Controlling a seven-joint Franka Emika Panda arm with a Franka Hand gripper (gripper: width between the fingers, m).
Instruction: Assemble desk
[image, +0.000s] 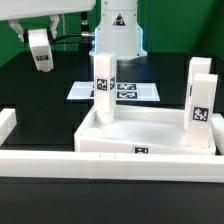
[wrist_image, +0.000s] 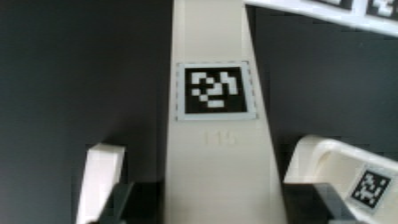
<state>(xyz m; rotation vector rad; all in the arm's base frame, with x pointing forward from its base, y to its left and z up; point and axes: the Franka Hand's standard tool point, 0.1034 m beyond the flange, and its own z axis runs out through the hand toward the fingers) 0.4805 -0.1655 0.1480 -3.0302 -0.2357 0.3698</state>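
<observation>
Black worktop (image: 40, 95) with the white tabletop (image: 150, 135) lying rim-up toward the edge nearest the exterior camera, just behind a long low white border rail (image: 60, 163) that runs along that edge; a second rail piece (image: 5, 125) turns the corner at the exterior view's left. Three legs stand upright in the tabletop: one (image: 104, 88) at its far corner on the exterior view's left, two (image: 199, 102) close together at the exterior view's right. The marker board (image: 130, 91) lies flat behind the tabletop, partly hidden by the first leg, with the robot base behind it. The claw (image: 39, 50) hangs well apart above the worktop's far left area; the wrist view shows its two fingers (wrist_image: 103, 185) closed on a white leg (wrist_image: 217, 110) running between them. All tags carry black-and-white square patterns; a faint embossed number shows below the tag on the held leg.
</observation>
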